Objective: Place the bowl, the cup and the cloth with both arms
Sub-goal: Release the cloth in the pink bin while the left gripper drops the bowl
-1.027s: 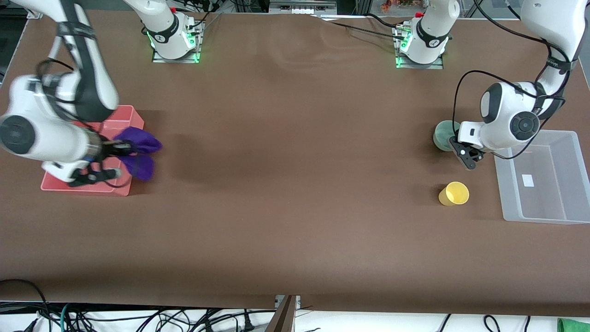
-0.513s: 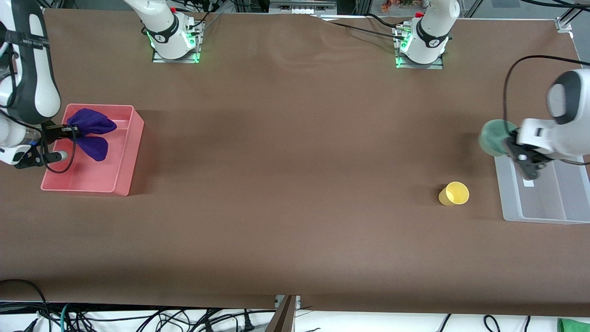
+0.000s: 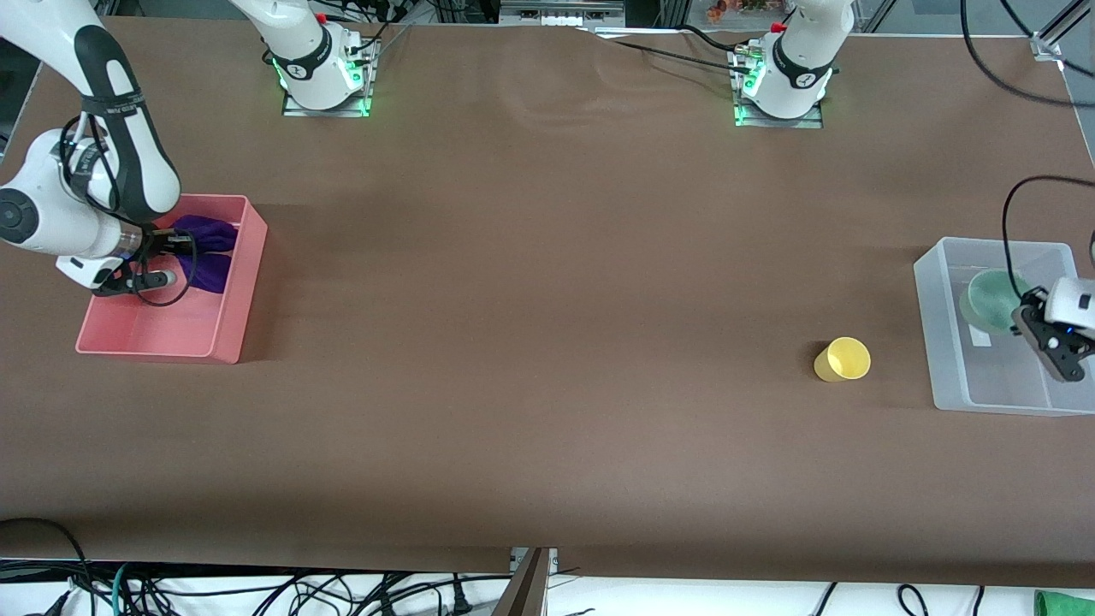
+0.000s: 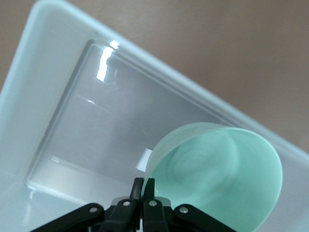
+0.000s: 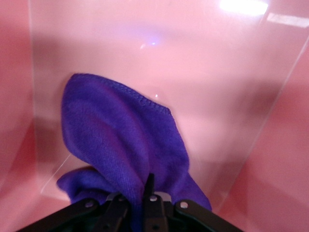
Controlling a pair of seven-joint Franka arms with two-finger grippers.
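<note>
- Gripping the rim of the bowl (image 4: pixel 217 169), the left pincer (image 4: pixel 143 186) is seen with its fingers pressed together on the thin wall of the bowl, one finger inside and one outside.
- In the front view the left pincer (image 3: pixel 1031 318) is held over the clear bin (image 3: pixel 945 342), which stands on the table (image 3: pixel 547 342) at the left arm's end.
- The bowl (image 3: pixel 988 297) is shown inside the outline of the clear bin (image 4: pixel 72 135), tilted, with its pale green hollow turned toward the wrist camera; whether it touches the bin's floor cannot be told.
- The cup (image 3: pixel 843 359) is found standing upright on the table, just beside the clear bin and apart from it, toward the right arm's end of the table from the bin.
- The right pincer (image 5: pixel 147 191) is clamped on a fold of the cloth (image 5: pixel 125 150), the fabric being pinched between its closed fingers.
- In the front view the right pincer (image 3: pixel 167 248) is placed over the pink tray (image 3: pixel 231 334), which stands at the right arm's end of the table.
- The cloth (image 3: pixel 205 248) is bunched within the pink tray (image 5: pixel 251 159), at the part of the tray farther from the front camera; part of it is hidden by the right arm.
</note>
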